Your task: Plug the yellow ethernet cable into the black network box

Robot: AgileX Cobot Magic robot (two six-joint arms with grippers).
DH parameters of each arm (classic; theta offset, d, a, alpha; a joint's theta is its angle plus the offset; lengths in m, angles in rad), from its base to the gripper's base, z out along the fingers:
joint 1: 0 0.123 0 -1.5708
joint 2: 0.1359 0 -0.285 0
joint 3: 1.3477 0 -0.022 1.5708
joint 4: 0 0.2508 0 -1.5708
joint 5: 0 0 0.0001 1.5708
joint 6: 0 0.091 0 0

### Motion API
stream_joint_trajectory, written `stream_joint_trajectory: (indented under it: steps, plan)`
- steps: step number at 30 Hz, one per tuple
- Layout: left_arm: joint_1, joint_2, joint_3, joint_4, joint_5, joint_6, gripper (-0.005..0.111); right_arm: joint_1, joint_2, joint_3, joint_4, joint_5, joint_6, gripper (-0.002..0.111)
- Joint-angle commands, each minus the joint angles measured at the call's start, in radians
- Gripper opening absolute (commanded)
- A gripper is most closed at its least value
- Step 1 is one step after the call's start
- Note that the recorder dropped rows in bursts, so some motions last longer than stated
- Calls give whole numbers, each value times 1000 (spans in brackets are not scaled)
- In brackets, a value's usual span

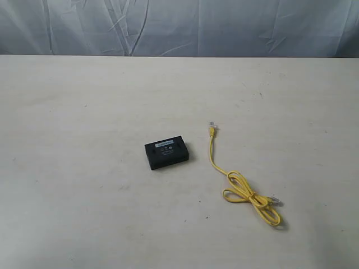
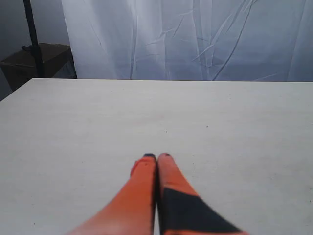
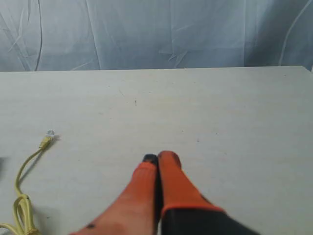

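The black network box (image 1: 166, 152) lies flat near the middle of the table, a white label strip on its top. To its right the yellow ethernet cable (image 1: 242, 188) runs from a clear plug (image 1: 212, 128) down to a loose loop; the second plug (image 1: 275, 200) rests by that loop. Part of the cable (image 3: 22, 196) and one plug (image 3: 48, 138) show in the right wrist view, well off to the side of my right gripper (image 3: 157, 157). That gripper is shut and holds nothing. My left gripper (image 2: 156, 156) is shut and empty over bare table; box and cable are out of its view. Neither gripper appears in the exterior view.
The pale table (image 1: 84, 112) ends at a far edge in front of a wrinkled grey-blue backdrop (image 1: 179, 25). In the left wrist view a dark stand pole (image 2: 30, 34) and a brown box (image 2: 36, 58) sit beyond the table's far corner.
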Motion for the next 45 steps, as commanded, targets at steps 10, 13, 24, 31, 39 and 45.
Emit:
stream_joint_trajectory:
  steps: [10,13,24,31,39,45]
  plan:
    - [-7,-4,3,-1,-14,-1,0,-3,-6,4,-4,-42,-1,-1]
    - [-7,-4,3,-1,-14,-1,0,-3,-6,4,-4,-173,-1,-1]
    - [-7,-4,3,-1,-14,-1,0,-3,-6,4,-4,-529,-1,-1]
    - [-7,-4,3,-1,-14,-1,0,-3,-6,4,-4,-547,-1,-1]
    - [-7,-4,3,-1,-14,-1,0,-3,105,-219,-13,-144,0,-1]
    - [-7,-4,3,-1,-16,-2,0,-3,406,-518,26,224,0,-1]
